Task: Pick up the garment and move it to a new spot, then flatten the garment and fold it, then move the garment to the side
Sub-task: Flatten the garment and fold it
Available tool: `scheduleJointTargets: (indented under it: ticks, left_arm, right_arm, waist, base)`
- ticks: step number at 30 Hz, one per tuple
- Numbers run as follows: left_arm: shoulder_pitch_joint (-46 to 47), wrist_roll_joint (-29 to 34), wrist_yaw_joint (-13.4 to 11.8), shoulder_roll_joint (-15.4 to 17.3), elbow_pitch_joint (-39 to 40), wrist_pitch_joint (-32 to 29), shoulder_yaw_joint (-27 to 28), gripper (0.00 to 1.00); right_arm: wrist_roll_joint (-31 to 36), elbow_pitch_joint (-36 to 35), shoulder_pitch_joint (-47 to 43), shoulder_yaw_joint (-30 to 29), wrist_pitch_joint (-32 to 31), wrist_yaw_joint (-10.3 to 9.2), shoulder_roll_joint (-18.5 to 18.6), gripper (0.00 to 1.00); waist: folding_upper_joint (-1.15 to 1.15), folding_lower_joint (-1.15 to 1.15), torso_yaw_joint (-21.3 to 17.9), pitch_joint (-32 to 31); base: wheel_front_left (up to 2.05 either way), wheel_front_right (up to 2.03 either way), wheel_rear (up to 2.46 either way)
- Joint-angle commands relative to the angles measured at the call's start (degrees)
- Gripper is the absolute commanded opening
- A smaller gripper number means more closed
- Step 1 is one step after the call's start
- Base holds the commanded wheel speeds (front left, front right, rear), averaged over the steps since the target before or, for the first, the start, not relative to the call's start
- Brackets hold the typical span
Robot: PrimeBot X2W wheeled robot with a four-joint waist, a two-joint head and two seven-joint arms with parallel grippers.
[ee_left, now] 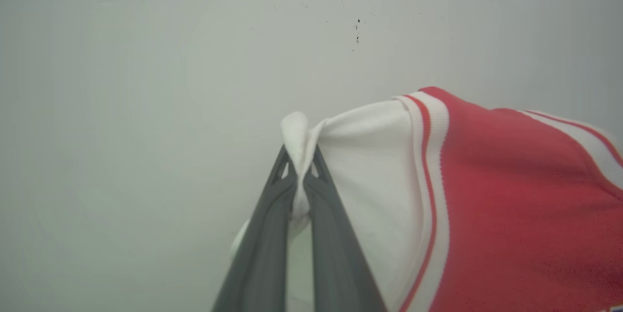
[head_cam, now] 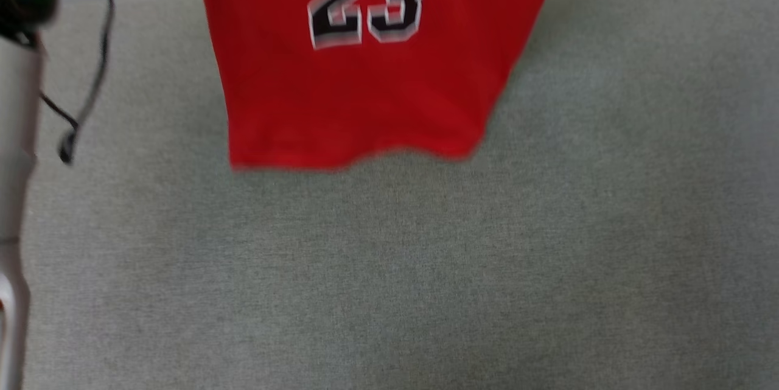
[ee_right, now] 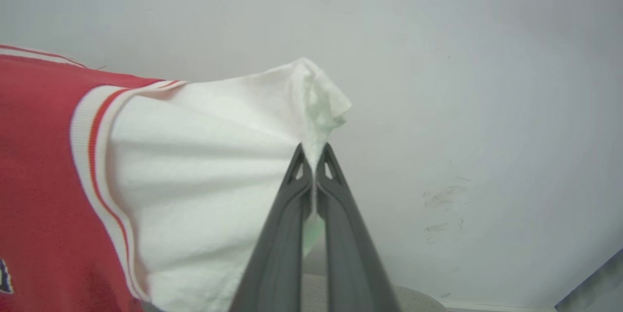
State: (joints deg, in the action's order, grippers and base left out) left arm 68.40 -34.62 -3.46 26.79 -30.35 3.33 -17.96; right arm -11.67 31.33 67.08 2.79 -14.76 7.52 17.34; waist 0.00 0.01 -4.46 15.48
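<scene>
Left end effector (ee_left: pixel 298 156) and right end effector (ee_right: pixel 312 151) pinch white sleeves of the garment (head_cam: pixel 365 104); head view shows its number.

A grey fabric surface (head_cam: pixel 426 268) spreads before a pale, faintly speckled wall (ee_left: pixel 146 59)

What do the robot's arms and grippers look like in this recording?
The left gripper and right gripper each have two long, dark grey fingers that taper to thin tips, with a small triangular cut-out near each tip. In the head view, a pale silver forearm shows at the left edge, with a thin black cable looping beside it.
</scene>
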Motion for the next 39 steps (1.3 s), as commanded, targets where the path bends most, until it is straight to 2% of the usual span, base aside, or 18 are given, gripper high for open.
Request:
scheduleJointTargets:
  ticks: [1, 6, 12, 16, 23, 30, 35, 39]
  left_arm:
    - [2.6, 0.6, 0.3, 0.6, -0.8, 0.7, 0.3, 0.00]
    - [12.8, 1.9, 1.5, 0.3, -4.7, 4.1, 0.6, 0.00]
    - [19.3, 2.7, 3.5, -0.7, -9.3, 6.3, -0.3, 0.00]
    - [20.0, 2.3, 4.8, -2.2, -13.6, 7.3, -1.2, 0.00]
    - [16.5, 0.8, 7.1, -5.1, -22.0, 10.1, -1.5, 0.00]
    - [5.1, -0.2, 8.9, -6.6, -25.0, 11.9, -0.5, 0.00]
    - [-11.3, 0.3, 8.6, -7.1, -17.6, 11.9, 3.7, 0.00]
    - [-26.8, 1.2, 7.5, -9.1, -8.7, 12.0, 7.4, 0.00]
  right_arm:
    - [0.6, 0.1, 2.5, -0.2, 0.7, -0.06, 0.1, 0.00]
    - [2.3, 1.9, 12.6, 0.4, 5.3, -0.06, 0.7, 0.00]
    - [2.2, 4.5, 19.6, 2.7, 8.6, -0.05, 0.8, 0.00]
    - [1.8, 6.8, 20.4, 4.5, 9.9, -0.05, -0.5, 0.00]
    - [-0.2, 12.1, 16.7, 8.0, 12.7, -0.05, -3.1, 0.00]
    - [-5.1, 15.2, 6.0, 11.8, 16.6, -0.05, -3.4, 0.00]
    - [-9.1, 12.3, -7.6, 13.4, 19.2, -0.05, -2.1, 0.00]
    - [-11.3, 8.2, -21.2, 12.8, 19.8, -0.05, -0.5, 0.00]
  waist:
    - [0.00, -0.01, -0.3, 4.7]
    - [0.00, -0.01, -0.1, 9.5]
    - [0.00, -0.01, 0.3, 13.4]
    - [0.00, -0.01, 0.6, 15.7]
    - [0.00, -0.01, 0.4, 16.7]
    - [0.00, -0.01, 0.7, 11.6]
    - [0.00, -0.01, 1.2, 4.9]
    - [0.00, -0.01, 1.8, -0.4]
  base:
    - [0.00, 0.00, 0.00]
    - [0.00, 0.00, 0.00]
    - [0.00, 0.00, 0.00]
    - [0.00, 0.00, 0.00]
    - [0.00, 0.00, 0.00]
    - [0.00, 0.00, 0.00]
    - [0.00, 0.00, 0.00]
    - [0.00, 0.00, 0.00]
